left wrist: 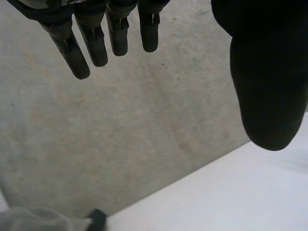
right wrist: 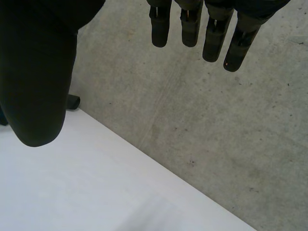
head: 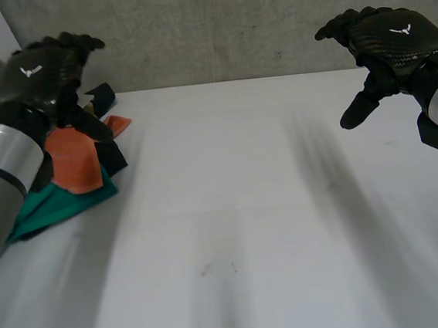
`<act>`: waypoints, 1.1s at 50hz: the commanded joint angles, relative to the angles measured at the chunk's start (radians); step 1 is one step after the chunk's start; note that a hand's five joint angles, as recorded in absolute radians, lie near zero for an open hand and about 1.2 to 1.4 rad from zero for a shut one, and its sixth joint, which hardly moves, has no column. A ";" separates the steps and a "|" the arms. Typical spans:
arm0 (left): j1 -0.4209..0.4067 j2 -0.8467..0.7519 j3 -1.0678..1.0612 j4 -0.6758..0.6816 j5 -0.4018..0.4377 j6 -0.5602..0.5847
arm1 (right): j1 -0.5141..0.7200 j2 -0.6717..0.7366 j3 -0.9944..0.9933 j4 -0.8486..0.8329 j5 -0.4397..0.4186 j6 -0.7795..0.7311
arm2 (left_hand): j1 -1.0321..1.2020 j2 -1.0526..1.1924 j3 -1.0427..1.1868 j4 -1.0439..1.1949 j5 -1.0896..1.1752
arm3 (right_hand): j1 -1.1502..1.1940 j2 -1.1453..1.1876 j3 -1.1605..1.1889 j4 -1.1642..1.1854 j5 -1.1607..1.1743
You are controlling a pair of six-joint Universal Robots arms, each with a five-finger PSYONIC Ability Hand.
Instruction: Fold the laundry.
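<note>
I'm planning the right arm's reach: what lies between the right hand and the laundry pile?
Only bare white table; the head view shows nothing lying between the right hand and the laundry pile.

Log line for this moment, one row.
left hand: open, over laundry pile | right hand: open, raised, empty | pile: unfolded heap, left side of table | fold: not started

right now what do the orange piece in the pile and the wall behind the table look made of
Orange piece: soft cloth, matte; it lies limp and creased over the other clothes. Wall: probably bare concrete, matte grey, mottled with small pits and stains.
</note>
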 commanded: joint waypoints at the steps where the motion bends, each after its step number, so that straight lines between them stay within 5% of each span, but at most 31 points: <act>1: 0.158 -0.130 0.106 0.093 0.008 0.236 | 0.001 -0.002 -0.003 0.001 -0.008 0.002 | 0.000 -0.003 -0.006 -0.001 -0.005 | -0.015 -0.038 -0.032 -0.052 -0.065; 11: 0.414 -0.535 0.414 0.129 0.012 0.656 | 0.001 -0.002 -0.006 0.001 -0.009 0.000 | 0.059 0.056 0.053 0.058 0.054 | -0.015 -0.038 -0.032 -0.052 -0.065; 19: 0.471 -0.779 0.572 0.130 0.052 0.850 | -0.005 0.000 -0.006 0.001 -0.009 0.000 | 0.161 0.158 0.155 0.160 0.156 | -0.015 -0.038 -0.032 -0.052 -0.065; 21: 0.473 -0.809 0.592 0.130 0.057 0.855 | -0.004 0.000 -0.005 -0.001 -0.009 0.000 | 0.269 0.267 0.264 0.269 0.265 | -0.015 -0.038 -0.032 -0.052 -0.065; 25: 0.465 -0.838 0.618 0.138 0.049 0.858 | -0.002 0.002 -0.005 0.001 -0.009 -0.003 | 1.177 1.175 1.172 1.177 1.173 | -0.015 -0.038 -0.032 -0.052 -0.065; 27: 0.453 -0.829 0.614 0.152 0.041 0.852 | -0.002 0.005 -0.005 0.001 -0.009 -0.003 | 1.180 1.177 1.174 1.179 1.175 | -0.015 -0.038 -0.032 -0.052 -0.065; 41: 0.182 -0.351 0.289 0.443 -0.060 0.564 | -0.012 0.006 -0.012 0.001 -0.009 0.000 | 1.180 1.177 1.174 1.179 1.175 | -0.015 -0.038 -0.032 -0.052 -0.065; 44: 0.117 -0.316 0.260 0.435 -0.063 0.530 | -0.013 0.005 -0.017 0.001 -0.009 0.000 | 1.180 1.177 1.174 1.179 1.175 | -0.015 -0.038 -0.032 -0.052 -0.065; 50: -0.183 -0.322 0.236 0.337 -0.075 0.422 | -0.016 -0.003 -0.020 -0.001 -0.009 0.000 | 1.180 1.177 1.174 1.179 1.175 | -0.015 -0.038 -0.032 -0.052 -0.065; 55: -0.288 -0.339 0.218 0.265 -0.074 0.300 | -0.021 -0.005 -0.023 0.001 -0.009 0.002 | 1.180 1.177 1.174 1.179 1.175 | -0.015 -0.038 -0.032 -0.052 -0.065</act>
